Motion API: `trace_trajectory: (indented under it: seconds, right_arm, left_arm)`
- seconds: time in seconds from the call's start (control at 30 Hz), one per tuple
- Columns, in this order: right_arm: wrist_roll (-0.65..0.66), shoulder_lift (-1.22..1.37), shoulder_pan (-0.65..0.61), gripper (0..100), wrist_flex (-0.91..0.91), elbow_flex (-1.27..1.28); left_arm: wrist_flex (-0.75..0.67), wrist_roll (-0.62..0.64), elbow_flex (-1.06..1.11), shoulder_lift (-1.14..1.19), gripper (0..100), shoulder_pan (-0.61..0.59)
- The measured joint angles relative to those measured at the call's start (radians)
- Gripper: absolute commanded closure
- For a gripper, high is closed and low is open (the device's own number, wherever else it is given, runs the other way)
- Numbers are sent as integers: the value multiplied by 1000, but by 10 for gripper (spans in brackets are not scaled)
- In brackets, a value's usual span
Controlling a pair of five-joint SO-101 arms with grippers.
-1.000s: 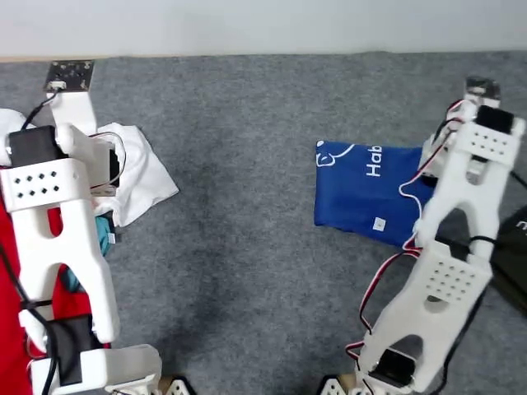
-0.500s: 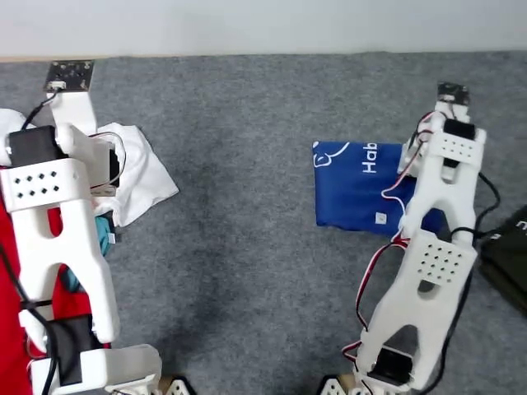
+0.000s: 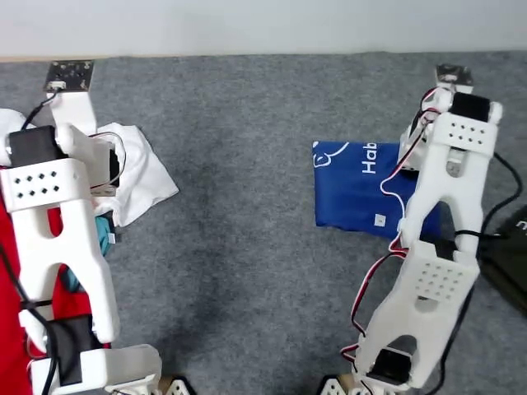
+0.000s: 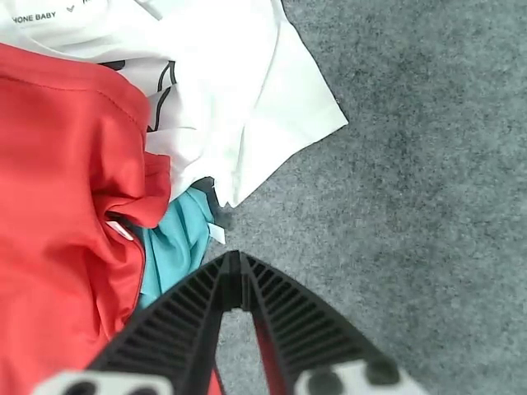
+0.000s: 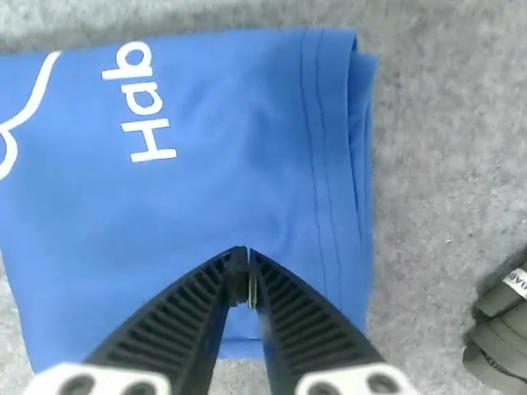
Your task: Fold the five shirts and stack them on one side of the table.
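Note:
A folded blue shirt (image 3: 354,189) with white print lies on the grey table at the right. My right gripper (image 5: 247,267) is shut directly over the blue shirt (image 5: 189,189), near its edge closest to the arm, with no cloth visibly between the fingers. At the left lies a loose heap: a white shirt (image 3: 144,173), a red shirt (image 3: 8,271) and a teal shirt (image 3: 104,234). My left gripper (image 4: 239,271) is shut and hangs over the heap's edge, beside the teal shirt (image 4: 177,243) and the red shirt (image 4: 66,206).
A dark crumpled shirt (image 3: 510,255) lies at the table's right edge, also seen as the dark garment (image 5: 498,325) in the right wrist view. The grey felt (image 3: 247,247) between the arms is bare. A pale wall runs along the back.
The right arm swung left over the blue shirt, then stretched a little toward the back. The blue shirt shifted slightly. The left arm stayed still.

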Motion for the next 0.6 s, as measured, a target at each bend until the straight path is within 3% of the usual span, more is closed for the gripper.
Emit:
trace_trajectory:
  seconds: [0.23,0.6]
  right_arm:
    - [0,81,6,653,11,0]
    - [-26,163,8,645,9,0]
  left_arm:
    - [0,0,0,0,996,0]
    - [0,0,0,0,996,0]
